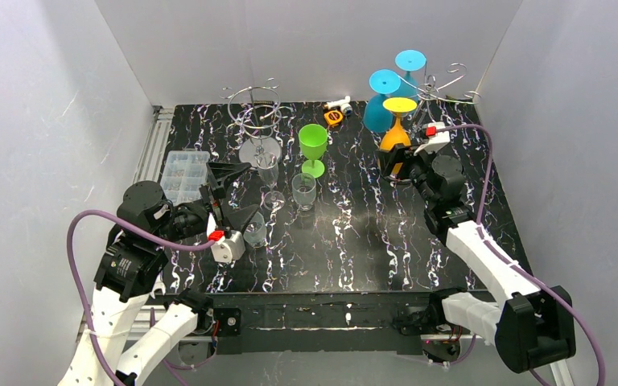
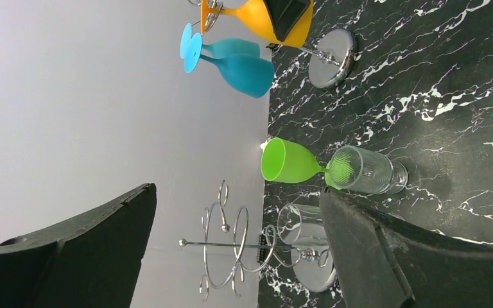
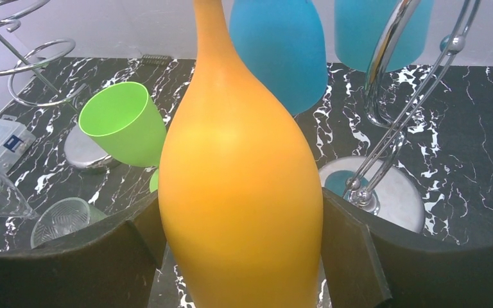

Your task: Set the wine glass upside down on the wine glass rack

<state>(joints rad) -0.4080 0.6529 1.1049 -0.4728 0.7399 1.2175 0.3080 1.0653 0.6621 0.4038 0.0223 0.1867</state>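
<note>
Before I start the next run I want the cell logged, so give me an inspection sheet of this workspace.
Surface: black marbled table, no spills seen.
Job's things: orange wine glass upside down beside the right rack; hooked or not, cannot tell. Two blue wine glasses hang there.
Clutter: green wine glass, two clear tumblers, clear wine glass by the left rack, compartment box, small yellow item and white fitting at the back.
Grippers: right gripper closed on the orange bowl; left gripper open, empty.
Cables: purple cable on each arm; the right one passes near the right rack.
Surroundings: white walls; metal rails beside the table.
</note>
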